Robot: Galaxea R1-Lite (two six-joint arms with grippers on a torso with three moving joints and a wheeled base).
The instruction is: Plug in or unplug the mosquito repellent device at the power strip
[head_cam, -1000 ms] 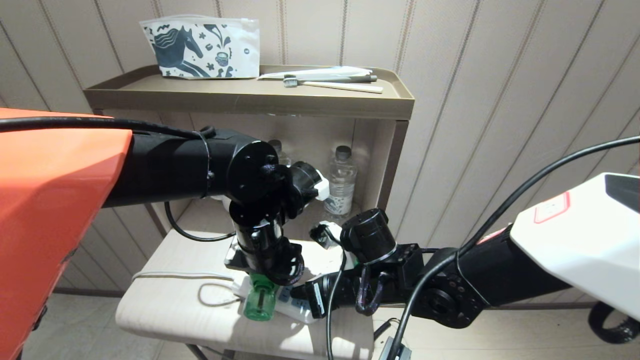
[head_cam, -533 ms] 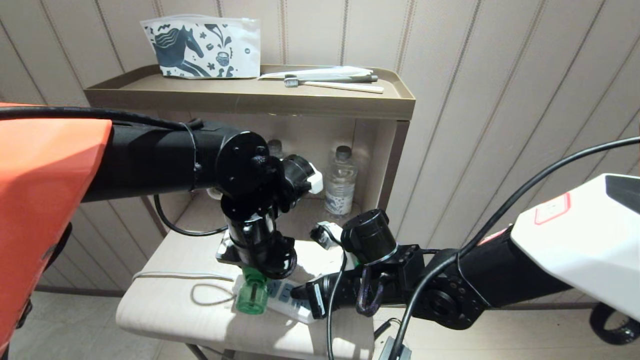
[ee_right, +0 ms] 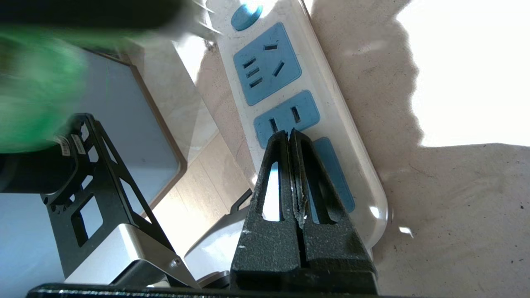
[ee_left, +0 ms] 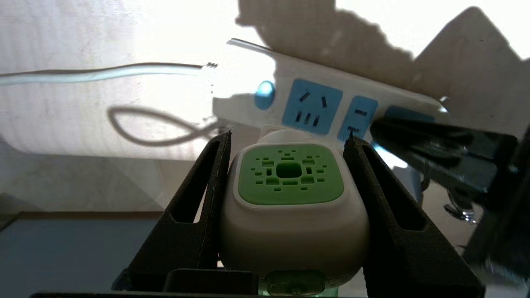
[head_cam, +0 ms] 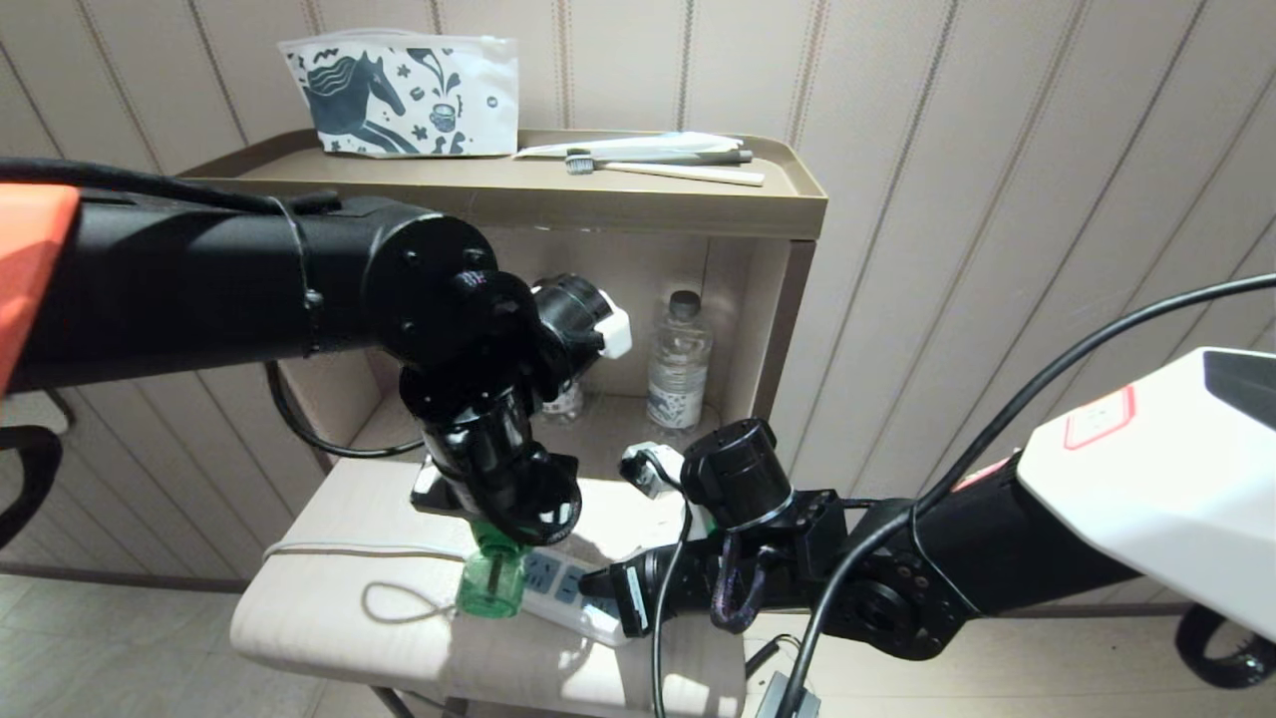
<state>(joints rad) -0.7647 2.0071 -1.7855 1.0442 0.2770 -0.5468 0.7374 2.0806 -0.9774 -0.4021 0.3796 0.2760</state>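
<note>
The left gripper is closed on the mosquito repellent device, one black finger pressed against each side of its pale head with the green vented face. In the head view the device hangs beneath the left gripper with its translucent green bottle pointing down, just beside the switch end of the power strip and clear of the sockets. The power strip lies flat on the light table; its blue sockets are unoccupied, and its thin white cord runs along the table toward the robot's left. The right gripper is fully closed with nothing between its fingers, its tips pressed onto the power strip at a two-pin socket near the far end.
</note>
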